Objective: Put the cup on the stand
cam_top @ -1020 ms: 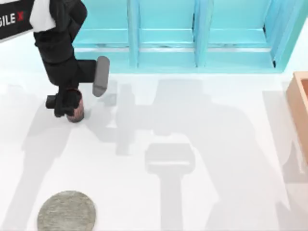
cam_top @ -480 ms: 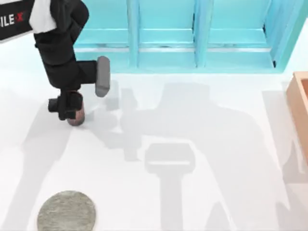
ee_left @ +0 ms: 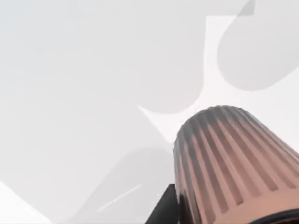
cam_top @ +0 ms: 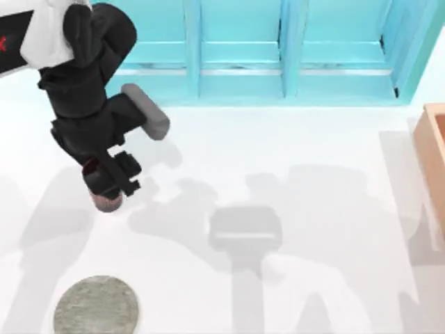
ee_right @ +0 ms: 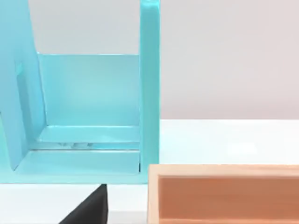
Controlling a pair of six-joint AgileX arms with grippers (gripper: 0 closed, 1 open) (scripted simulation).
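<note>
Top view: left gripper [cam_top: 111, 189] clamped around cup [cam_top: 109, 202], well apart from stand [cam_top: 96, 306].

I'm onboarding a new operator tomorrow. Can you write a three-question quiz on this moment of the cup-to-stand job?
1. True or false: the cup already rests on the stand.
2. Which claw is at the cup? A) left B) right
3. Fill in: at the table's right edge sits a tan wooden ____.

Key:
1. False. The left claw is at the cup, well short of the stand near the front edge.
2. A.
3. box.
</note>
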